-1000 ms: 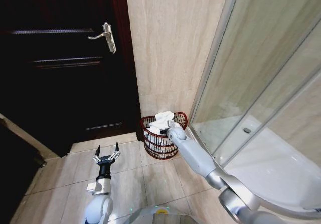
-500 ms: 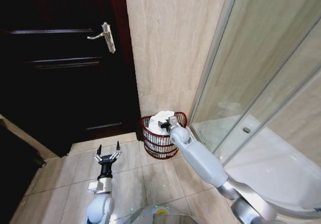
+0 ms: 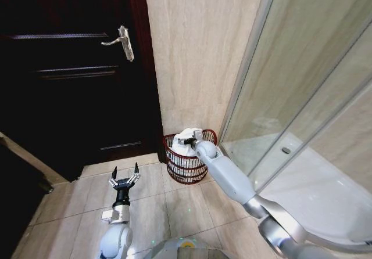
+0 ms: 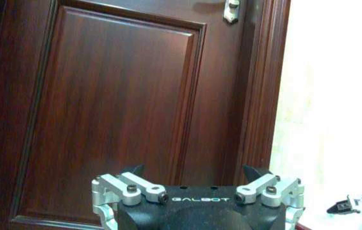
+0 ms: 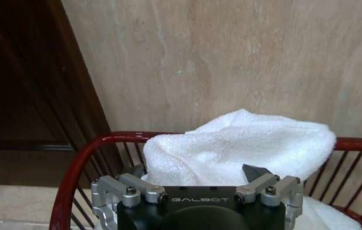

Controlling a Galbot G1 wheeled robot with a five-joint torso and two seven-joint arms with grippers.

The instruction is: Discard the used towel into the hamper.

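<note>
My R gripper (image 3: 189, 138) over dark-red wire hamper (image 3: 174, 160) rim, fingers open, white terry towel (image 5: 245, 143) released — now inside. L gripper (image 3: 124, 180) idle above floor, fingers wide.

A dark wooden door (image 3: 75, 79) with a metal handle (image 3: 121, 41) adjoins beige marble wall (image 3: 197, 50), tiled floor (image 3: 157, 207) and glass shower enclosure (image 3: 308, 96).

Head view, lower centre: hamper (image 3: 187, 165) stood on the floor (image 3: 157, 204) against the wall (image 3: 197, 56), towel (image 3: 187, 138) heaped in it. Door (image 3: 75, 79) filled the frame's left, shower enclosure (image 3: 302, 125) the right. My right gripper (image 3: 190, 141) was over the hamper's rim; my left gripper (image 3: 124, 179) sat lower left, before the door.
</note>
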